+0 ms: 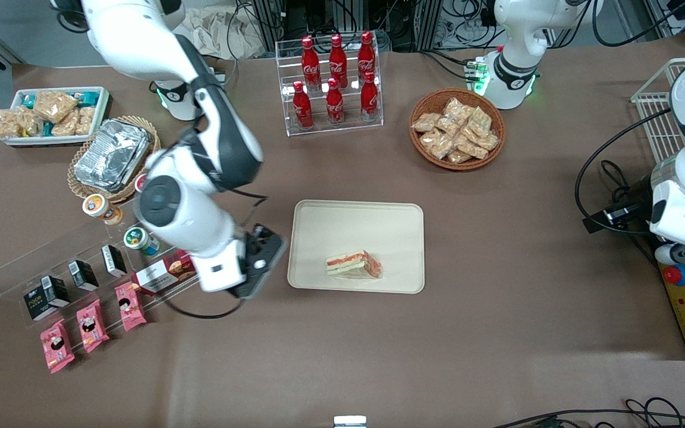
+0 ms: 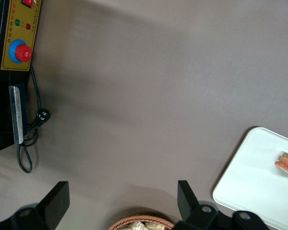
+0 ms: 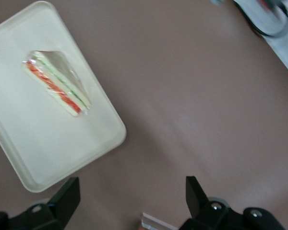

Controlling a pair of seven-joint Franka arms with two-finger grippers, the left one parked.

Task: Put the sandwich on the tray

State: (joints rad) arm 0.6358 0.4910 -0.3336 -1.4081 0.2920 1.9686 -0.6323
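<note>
One sandwich lies flat on the tray, near the edge closest to the front camera. Beside the tray, toward the working arm's end of the bench, hangs the end effector. From the right wrist, its fingers (spread wide, grasping nothing) frame bare bench, apart from the tray and sandwich.

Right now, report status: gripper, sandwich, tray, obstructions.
Gripper open, empty, above brown table beside the tray. Clear-wrapped triangular sandwich lying on flat cream-beige rectangular tray, apart from gripper. Nothing else on the tray.
</note>
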